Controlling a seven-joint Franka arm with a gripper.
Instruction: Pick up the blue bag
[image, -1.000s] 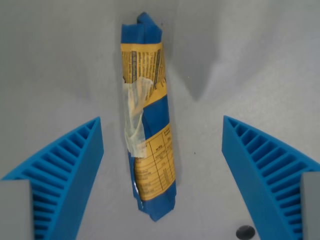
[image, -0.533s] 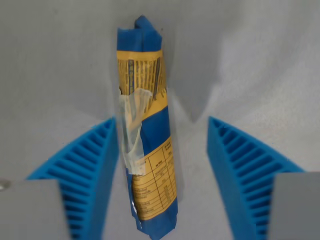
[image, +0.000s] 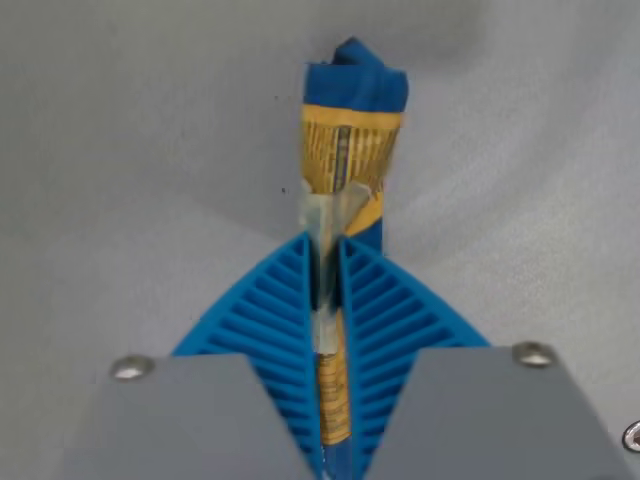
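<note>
The gripper (image: 326, 260) has its 2 ribbed blue fingers (image: 275, 320) pressed together on the blue bag (image: 352, 130), with only a thin strip of the pack showing in the seam between them. The bag is a rolled or folded snack pack, blue with a yellow printed label and a piece of clear tape (image: 330, 210) across its middle. It lies lengthways on the grey table (image: 120, 150), its far end reaching toward the top of the wrist view, while its middle is squeezed flat between the fingers.

By my reading the grasp step is done and the lift is what remains. The next move calls for a straight rise with the clamp held firm. The pack looks soft and slippery, and the fingers pinch it at its middle, so the free ends may sag or swing once it leaves the surface. A slow start to the lift would show whether the hold is sound.

Nothing else sits near the bag on the table, and nothing stands in the way above it as far as this view shows
</note>
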